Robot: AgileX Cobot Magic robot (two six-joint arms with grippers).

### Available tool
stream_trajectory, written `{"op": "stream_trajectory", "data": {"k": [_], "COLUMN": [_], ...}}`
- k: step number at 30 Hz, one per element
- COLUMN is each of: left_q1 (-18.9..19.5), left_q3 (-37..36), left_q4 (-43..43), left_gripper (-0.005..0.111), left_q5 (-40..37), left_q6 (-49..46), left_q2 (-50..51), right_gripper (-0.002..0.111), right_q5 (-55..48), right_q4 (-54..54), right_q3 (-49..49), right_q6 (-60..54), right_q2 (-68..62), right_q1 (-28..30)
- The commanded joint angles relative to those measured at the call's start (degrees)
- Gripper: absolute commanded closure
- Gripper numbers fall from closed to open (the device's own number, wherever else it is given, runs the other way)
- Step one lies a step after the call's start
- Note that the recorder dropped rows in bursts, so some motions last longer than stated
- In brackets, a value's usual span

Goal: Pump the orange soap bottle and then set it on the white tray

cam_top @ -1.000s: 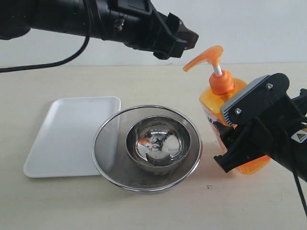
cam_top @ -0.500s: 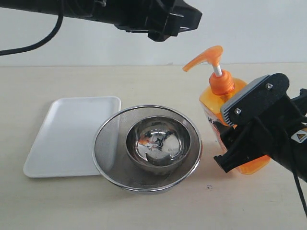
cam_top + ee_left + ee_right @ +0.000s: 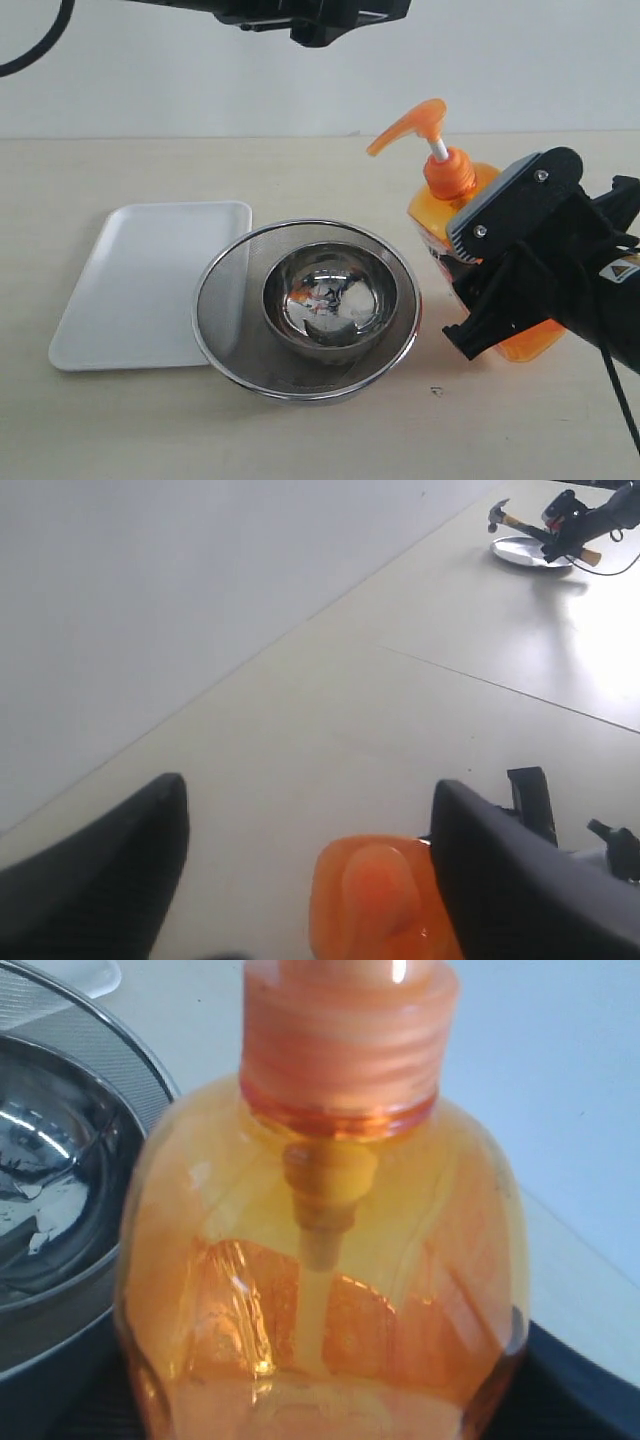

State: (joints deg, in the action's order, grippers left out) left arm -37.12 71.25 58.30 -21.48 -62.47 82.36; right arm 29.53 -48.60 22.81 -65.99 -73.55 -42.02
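The beige table [image 3: 120, 430] bears the white tray [image 3: 140, 290] beside a steel sieve [image 3: 240, 352].

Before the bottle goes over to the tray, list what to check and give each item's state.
1. Grip: right tool closed on the body of the orange soap bottle: ok.
2. Bottle upright: it leans toward the sieve: not ok.
3. Landing place: white tray is bare: ok.
4. Straight path: the sieve and its bowl stand between bottle and tray, so it probably needs lifting over them: not ok.
5. Left tool out of the way: open, high above the pump head: ok.
6. Bottle base off the table: cannot tell.
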Motion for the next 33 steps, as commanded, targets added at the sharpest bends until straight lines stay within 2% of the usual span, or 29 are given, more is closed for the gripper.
{"op": "stream_trajectory", "data": {"k": [1, 15, 18, 23, 33], "left_q1": [-0.06, -0.06, -0.06, -0.06, -0.06], "left_q3": [0.34, 0.34, 0.44, 0.44, 3.34], "left_q4": [-2.95, -3.24, -3.24, -3.34, -2.82], "left_gripper": [0.042, 0.044, 0.061, 0.102, 0.102], "left_q5": [-1.09, 0.64, 0.87, 2.42, -5.97], "left_q6": [4.43, 3.87, 3.56, 0.99, 1.82], "left_q2": [0.3, 6.41, 6.41, 6.41, 8.07], "right_gripper": [0.107, 0.107, 0.107, 0.107, 0.107], "right_q5": [6.0, 3.7, 3.46, 3.35, 2.64], "right_q4": [1.27, 1.5, 1.5, 1.61, 1.5], "right_q3": [1.3, 1.3, 1.3, 1.3, 1.3], "right_q6": [-1.56, -1.22, -0.92, -0.73, -0.49], "right_q2": [0.88, 0.88, 0.88, 0.88, 0.88], "right_q1": [0.04, 0.04, 0.04, 0.04, 0.04]}}
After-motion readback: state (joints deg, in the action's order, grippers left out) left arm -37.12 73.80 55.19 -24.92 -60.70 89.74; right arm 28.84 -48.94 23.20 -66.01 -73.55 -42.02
